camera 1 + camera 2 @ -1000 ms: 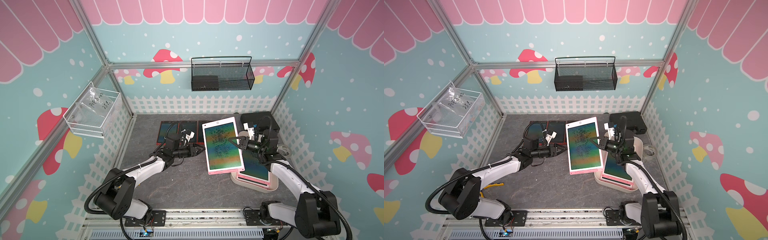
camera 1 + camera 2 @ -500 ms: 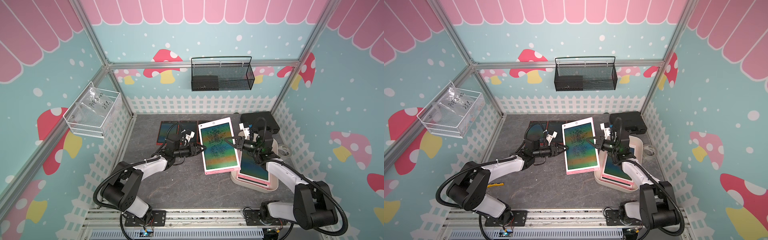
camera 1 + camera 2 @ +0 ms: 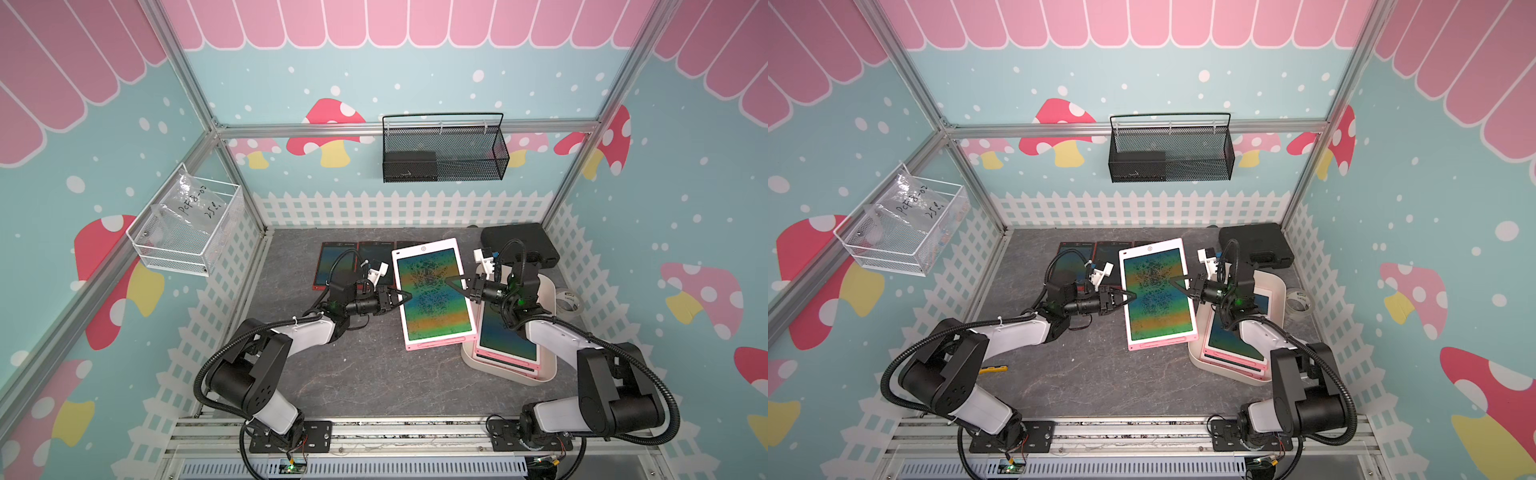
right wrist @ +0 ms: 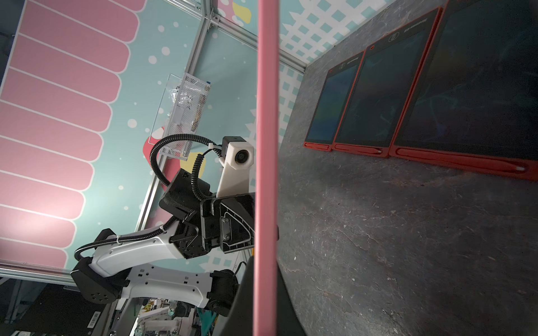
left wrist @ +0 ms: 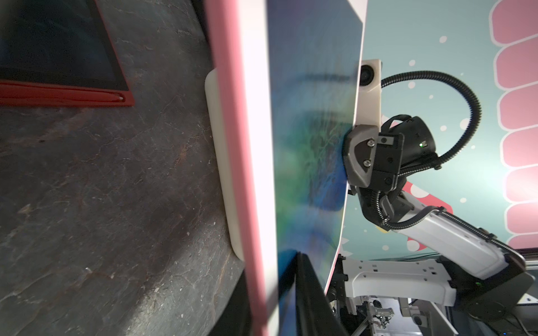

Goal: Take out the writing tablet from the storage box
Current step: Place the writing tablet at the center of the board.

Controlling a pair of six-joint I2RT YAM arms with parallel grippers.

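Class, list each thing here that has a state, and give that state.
pink tablet: held in the air, screen scribbled over
right pincer: shut on the pink tablet
left pincer: astride its opposite edge, grip unclear
storage box: holds another tablet
red tablets: lying flat
black case: closed

text | plastic bag [image 3: 189, 208] in white wire basket [image 3: 183, 245] | handwritten "PcF8-02", "25e."
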